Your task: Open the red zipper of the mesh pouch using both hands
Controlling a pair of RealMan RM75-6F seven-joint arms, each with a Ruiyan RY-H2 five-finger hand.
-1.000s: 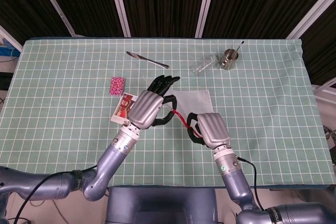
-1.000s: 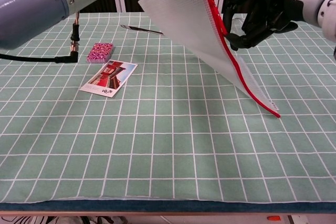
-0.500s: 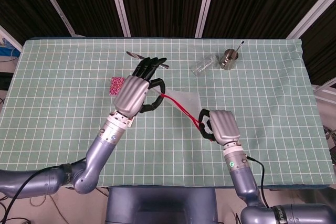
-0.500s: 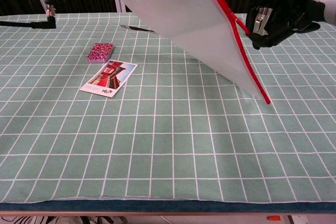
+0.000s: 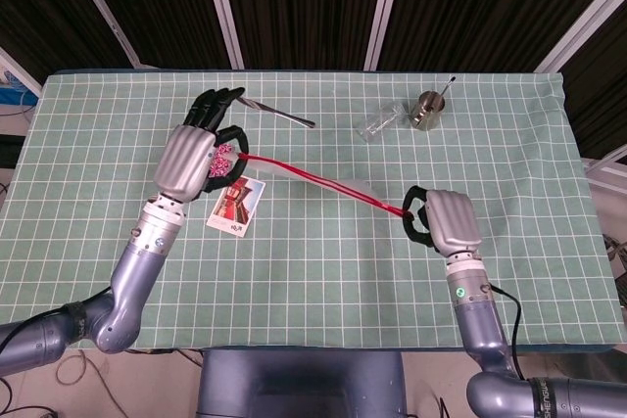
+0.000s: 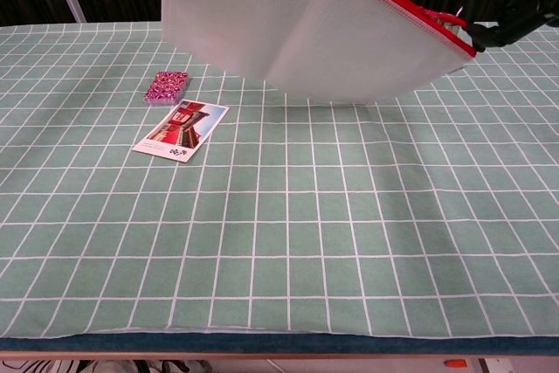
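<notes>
No text, brand or number can be read anywhere, except letters starting "SHENG" on the right arm's black band. The picture card point(image 6: 181, 130) on the bench carries a red printed image and a small dark mark at one corner — too small and blurred to make out.

White mesh pouch point(image 6: 306, 32), red zipper point(image 5: 323, 183). Green cloth point(image 6: 288, 242), white grid. Pink patterned box point(image 6: 167, 87). Red-and-white card point(image 6: 181, 131). Silver cup point(image 5: 425, 110).

We're seeing two blue-grey metallic arms with silver wrist cuffs, each ending in a hand with a matte silver back shell and black fingers, left hand point(image 5: 194, 156) and right hand point(image 5: 446, 221), with black cables trailing off both forearms and a small green-dot marking on the right wrist.
</notes>
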